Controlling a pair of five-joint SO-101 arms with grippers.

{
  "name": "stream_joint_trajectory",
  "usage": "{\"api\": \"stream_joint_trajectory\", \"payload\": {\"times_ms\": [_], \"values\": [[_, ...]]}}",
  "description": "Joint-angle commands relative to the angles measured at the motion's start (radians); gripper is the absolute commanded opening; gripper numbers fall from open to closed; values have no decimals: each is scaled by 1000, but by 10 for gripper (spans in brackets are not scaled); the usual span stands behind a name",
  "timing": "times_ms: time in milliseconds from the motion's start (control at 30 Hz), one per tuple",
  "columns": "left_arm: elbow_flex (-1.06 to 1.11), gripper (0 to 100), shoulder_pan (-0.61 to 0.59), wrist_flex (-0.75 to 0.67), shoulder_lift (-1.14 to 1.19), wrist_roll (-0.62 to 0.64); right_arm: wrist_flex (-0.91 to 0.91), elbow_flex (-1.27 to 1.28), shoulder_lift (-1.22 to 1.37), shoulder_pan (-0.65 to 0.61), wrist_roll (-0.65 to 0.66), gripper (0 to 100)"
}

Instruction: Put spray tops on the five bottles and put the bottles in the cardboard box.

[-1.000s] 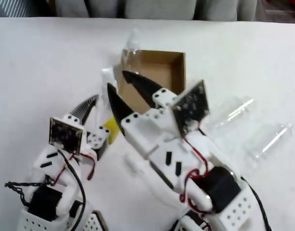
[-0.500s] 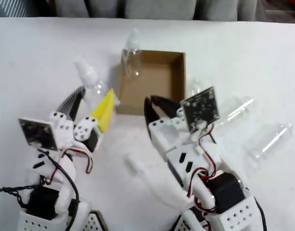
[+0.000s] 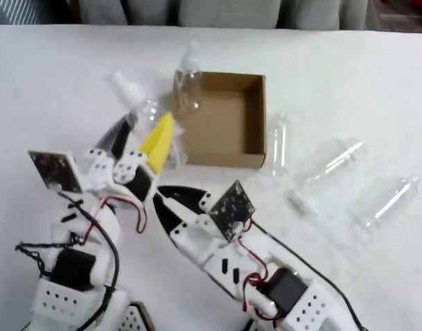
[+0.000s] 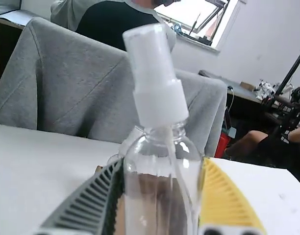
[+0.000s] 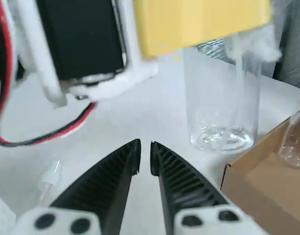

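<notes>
Fingers [image 3: 158, 141] of the left gripper [image 3: 149, 118] clamped the spray-topped bottle [image 3: 138, 103] just outside the 9 o'clock wall of the cardboard box [image 3: 218, 160] (the table [image 3: 59, 83] stretched on toward 9). Off the box's 7 o'clock corner sat the right gripper [image 3: 158, 196], fingers nearly together, empty.

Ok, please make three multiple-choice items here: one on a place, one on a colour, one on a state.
1. The bottle in the left gripper is: A) inside the cardboard box; B) beside the box; C) lying flat.
2. The left gripper's fingers are: A) both black; B) grey and yellow; C) both white.
3. The right gripper is: A) shut, empty; B) holding a bottle; C) wide open.
Answers: 1 B, clamped outside the box's wall; 2 B, both colours flank the bottle; 3 A, nothing between its fingers.
</notes>
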Motion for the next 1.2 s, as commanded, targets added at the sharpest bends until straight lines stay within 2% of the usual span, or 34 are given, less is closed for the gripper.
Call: {"api": "stream_joint_trajectory", "payload": {"times_ms": [0, 133, 333, 633, 900, 1167], "values": [[-117, 53, 16, 71, 28, 11, -84, 9, -10, 36, 11, 17], [-167, 53, 19, 173, -10, -26, -93, 18, -8, 93, 5, 17], [-186, 53, 131, 259, -51, -130, -99, 35, -8, 107, 8, 17], [-189, 53, 148, 308, -56, -133, -99, 35, -8, 157, 6, 17], [-187, 53, 140, 298, -50, -133, -50, 35, -19, 159, 5, 17], [-81, 53, 65, 104, -47, -133, 189, 31, -131, 162, 12, 17]]}}
